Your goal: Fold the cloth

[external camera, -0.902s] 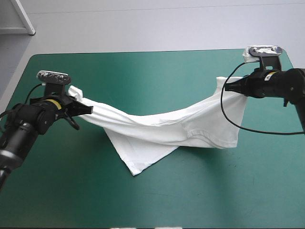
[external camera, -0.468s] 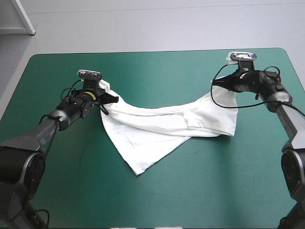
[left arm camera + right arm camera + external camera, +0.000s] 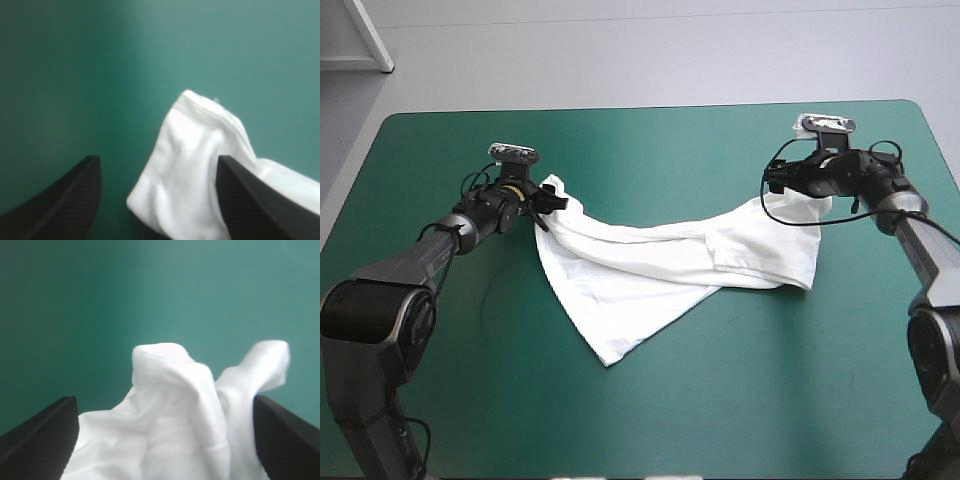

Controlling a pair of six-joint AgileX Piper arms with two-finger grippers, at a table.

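White short-sleeved T-shirt [image 3: 650, 270] crumpled across teal-green bench [image 3: 620, 140], ends toward 10 and 2 o'clock, left end effector [image 3: 552, 204] spread, right end effector [image 3: 772, 181] spread, cloth apparently loose inside each.

table [image 3: 620, 430] with a teal-green cover [image 3: 650, 150], rounded far corners, cover lying smooth and plain out to the far, left and right edges in the high view; same teal-green surface backs both wrist views

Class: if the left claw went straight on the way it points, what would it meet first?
The T-shirt: its bunched corner lies just ahead, between the open fingers of the left claw; depth is uncertain.
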